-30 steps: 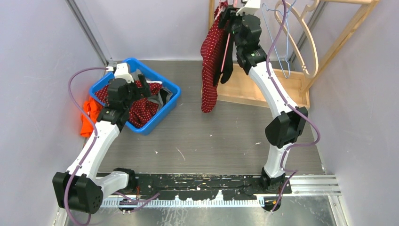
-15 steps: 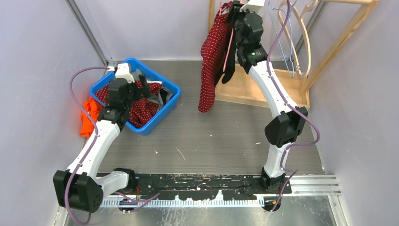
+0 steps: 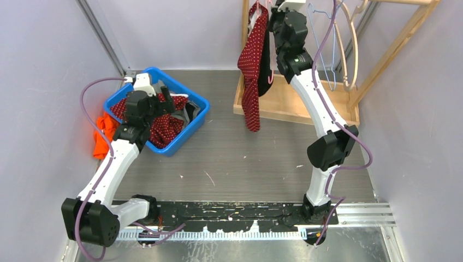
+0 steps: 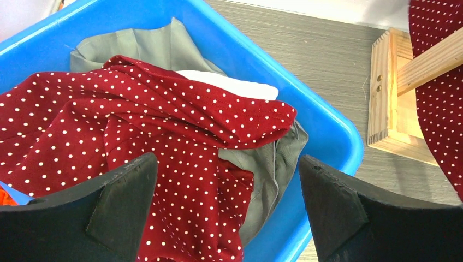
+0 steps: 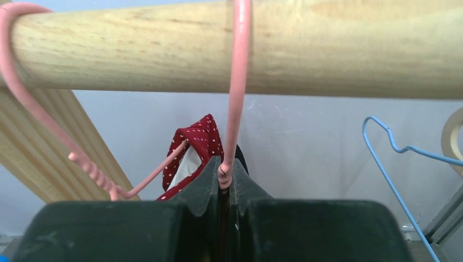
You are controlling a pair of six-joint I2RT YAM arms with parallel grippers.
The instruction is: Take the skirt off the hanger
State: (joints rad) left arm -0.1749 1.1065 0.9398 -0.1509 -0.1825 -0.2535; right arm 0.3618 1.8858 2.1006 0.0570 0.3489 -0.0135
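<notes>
Since the load has swung round within the last sec, entries run l. to r., top view unless noted.

1. Orange cloth: far left, outside bin. Not task-related.
2. Blue bin: left-centre. Holds red polka-dot and grey garments.
3. Left gripper: poised over bin contents, jaws spread wide, holding nothing.
4. Skirt: red w/ white dots, upper centre, hanging from pink hanger. Change: it showed its broad face w/ hem further left. Now it is turned narrow, hem shifted right across the left end of rack base. Judged meaning: hanger has been twisted on the rod, not lifted. Skirt not off yet, so the task is at an early stage.
5. Right gripper: top centre, clamped shut on pink hanger wire just under rod (wrist view).
6. Blue hanger: right of it, bare.

Obscured: rod and hook cut off by top edge of top view, and right claw tips not visible there. How skirt attaches to hanger (clips or drape): cannot tell. Wrist view shows only a scrap of skirt behind the jaws.
</notes>
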